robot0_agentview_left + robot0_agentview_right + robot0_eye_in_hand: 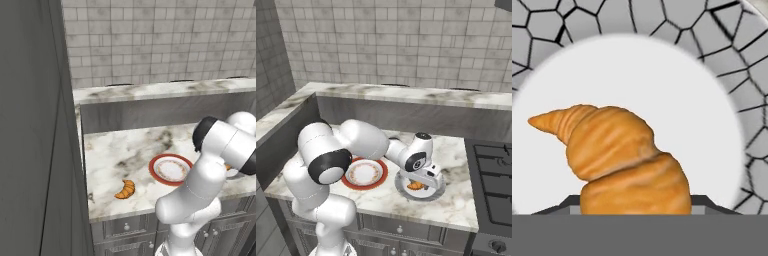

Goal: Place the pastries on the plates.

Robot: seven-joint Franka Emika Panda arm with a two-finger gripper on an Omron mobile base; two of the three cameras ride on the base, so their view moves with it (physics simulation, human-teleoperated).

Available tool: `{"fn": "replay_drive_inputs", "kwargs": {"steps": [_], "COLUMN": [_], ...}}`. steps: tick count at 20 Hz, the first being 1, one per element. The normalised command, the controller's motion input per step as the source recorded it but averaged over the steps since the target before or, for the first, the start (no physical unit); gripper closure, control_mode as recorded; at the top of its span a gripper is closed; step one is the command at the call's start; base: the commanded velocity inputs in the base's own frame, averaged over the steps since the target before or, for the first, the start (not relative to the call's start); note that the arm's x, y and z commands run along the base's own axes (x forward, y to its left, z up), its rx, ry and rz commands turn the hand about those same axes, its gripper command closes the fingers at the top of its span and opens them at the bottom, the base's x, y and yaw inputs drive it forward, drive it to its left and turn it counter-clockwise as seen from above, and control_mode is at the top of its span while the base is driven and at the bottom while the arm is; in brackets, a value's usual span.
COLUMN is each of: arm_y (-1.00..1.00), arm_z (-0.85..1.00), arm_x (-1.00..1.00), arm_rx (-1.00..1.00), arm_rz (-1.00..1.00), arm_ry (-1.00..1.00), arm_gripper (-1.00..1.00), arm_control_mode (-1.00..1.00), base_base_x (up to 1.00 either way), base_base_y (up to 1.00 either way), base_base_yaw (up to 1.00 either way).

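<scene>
One pastry [619, 155], a golden ridged croissant, is between the fingers of my gripper [634, 205], which is shut on it. It is low over the centre of the grey plate [662, 75], whose rim has a cracked pattern; I cannot tell whether it touches. From the right base, the gripper [423, 182] holds this pastry [415, 186] at the grey plate [438, 192]. The red-rimmed plate [381, 172] lies bare just left of it. A second pastry [125, 189] rests on the counter, left of the red-rimmed plate [159, 176] and near the front edge.
A marble counter [115, 150] carries everything, with a raised ledge [150, 90] and tiled wall behind. A tall dark cabinet side [35, 150] bounds the left. A stove top [491, 160] lies to the right of the grey plate.
</scene>
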Motion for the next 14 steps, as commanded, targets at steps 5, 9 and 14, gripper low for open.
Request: {"fn": "replay_drive_inputs", "kwargs": {"steps": [5, 9, 14], "arm_y": [-0.03, 0.0, 0.0], "arm_z": [-0.11, -0.01, 0.12], "arm_x": [0.0, 0.0, -0.31], "arm_rx": [0.0, 0.0, 0.0], "arm_rz": [0.0, 0.0, 0.0], "arm_ry": [0.0, 0.0, -0.04], "arm_gripper": [-1.0, -1.0, -1.0], "arm_control_mode": [-1.0, -1.0, -1.0], "base_base_x": [0.0, 0.0, 0.0], "base_base_y": [0.0, 0.0, 0.0], "base_base_yaw": [0.0, 0.0, 0.0]}}
